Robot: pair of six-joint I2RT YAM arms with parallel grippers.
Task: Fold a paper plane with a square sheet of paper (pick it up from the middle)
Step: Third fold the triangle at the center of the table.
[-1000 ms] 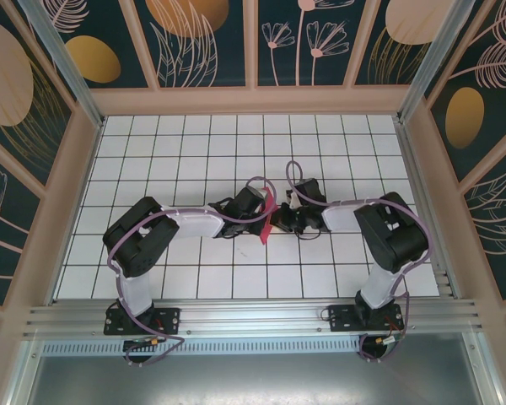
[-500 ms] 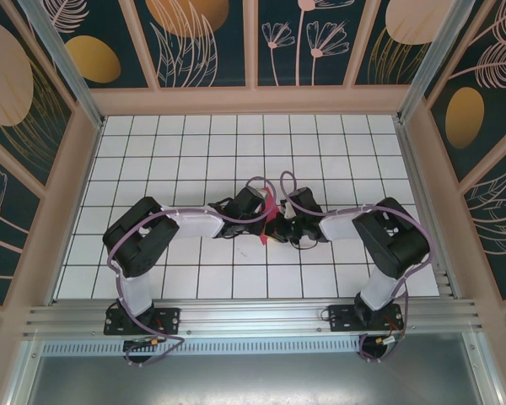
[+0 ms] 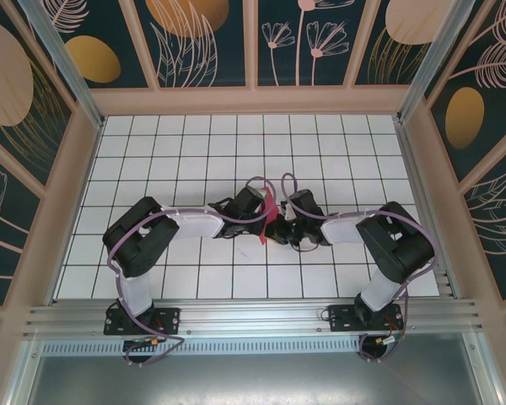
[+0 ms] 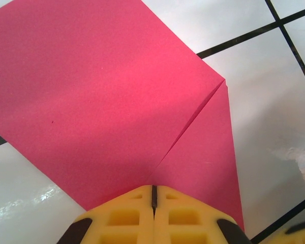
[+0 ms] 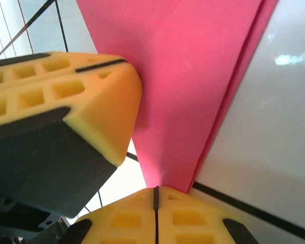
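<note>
The square sheet of paper (image 3: 268, 209) is magenta-pink and folded into creased layers, lying on the white grid table (image 3: 236, 160) at its centre. In the left wrist view the paper (image 4: 107, 91) shows a diagonal flap edge, and my left gripper (image 4: 153, 189) is shut on its near edge. In the right wrist view the paper (image 5: 193, 76) narrows down into my right gripper (image 5: 156, 190), which is shut on it, with stacked layer edges along its right side. The two grippers, left (image 3: 264, 219) and right (image 3: 277, 229), meet tip to tip at the paper.
The left gripper's yellow finger (image 5: 66, 96) sits close at the upper left of the right wrist view. Raised pink walls (image 3: 76, 194) border the table. Purple cables (image 3: 274, 181) loop above both wrists.
My right gripper has shifted left toward the left gripper, and its elbow has swung out to the right. The paper between them looks narrower from above. The left arm has held still.
</note>
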